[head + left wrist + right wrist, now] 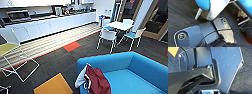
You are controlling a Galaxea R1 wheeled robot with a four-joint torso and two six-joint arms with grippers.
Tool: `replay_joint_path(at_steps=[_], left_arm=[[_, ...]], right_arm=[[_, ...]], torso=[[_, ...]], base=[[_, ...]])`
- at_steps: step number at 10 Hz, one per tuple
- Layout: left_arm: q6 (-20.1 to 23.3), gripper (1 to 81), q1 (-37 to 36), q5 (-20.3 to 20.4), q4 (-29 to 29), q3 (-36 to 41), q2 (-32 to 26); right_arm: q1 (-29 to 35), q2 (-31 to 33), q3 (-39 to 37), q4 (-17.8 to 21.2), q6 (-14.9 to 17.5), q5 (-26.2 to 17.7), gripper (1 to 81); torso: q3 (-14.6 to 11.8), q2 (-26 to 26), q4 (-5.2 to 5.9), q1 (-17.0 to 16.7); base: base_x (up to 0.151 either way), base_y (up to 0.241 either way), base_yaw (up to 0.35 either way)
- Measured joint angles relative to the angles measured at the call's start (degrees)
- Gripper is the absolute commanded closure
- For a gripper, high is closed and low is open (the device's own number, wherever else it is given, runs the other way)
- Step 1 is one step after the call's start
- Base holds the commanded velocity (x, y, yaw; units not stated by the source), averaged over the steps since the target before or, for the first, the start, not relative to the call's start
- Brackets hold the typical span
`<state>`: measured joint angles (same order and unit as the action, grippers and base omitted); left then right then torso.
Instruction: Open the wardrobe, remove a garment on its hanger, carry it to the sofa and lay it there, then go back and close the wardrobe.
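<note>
Carpet (57,58) of dark grey covers most of the room, broken by an orange-red tile (71,46), a larger orange patch (53,86) near the sofa and a pale striped floor strip (50,42) running along a long white bench (50,25) with cupboards under a cluttered top. Filling the lower right of the head view is the bright blue sofa (140,67), its rounded arm nearest the camera. Beyond it stands a small white table (120,25) ringed by white chairs with blue seats (108,35). A white wire frame (18,65) leans at the left edge. The maroon garment (98,81) is draped over the sofa's near arm, one white sleeve (81,78) hanging down the outside; the left wrist view shows that sleeve against the blue padding, above a white sofa leg (198,13). Whether either hand is apart or together cannot be told from the wrist views
</note>
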<state>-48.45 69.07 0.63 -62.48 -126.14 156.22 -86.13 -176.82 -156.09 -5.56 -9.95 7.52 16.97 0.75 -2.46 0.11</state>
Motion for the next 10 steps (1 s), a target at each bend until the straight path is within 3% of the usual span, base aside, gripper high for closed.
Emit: replay_joint_path(at_steps=[10], left_arm=[[0.2, 1.0, 5.2, 2.0, -1.0, -3.6, 4.1]], right_arm=[[-0.5, 0.0, 0.0, 0.0, 0.1, 0.0, 1.0]], torso=[[-0.1, 0.1, 0.00, -0.2]], base=[[-0.097, 0.000, 0.000]])
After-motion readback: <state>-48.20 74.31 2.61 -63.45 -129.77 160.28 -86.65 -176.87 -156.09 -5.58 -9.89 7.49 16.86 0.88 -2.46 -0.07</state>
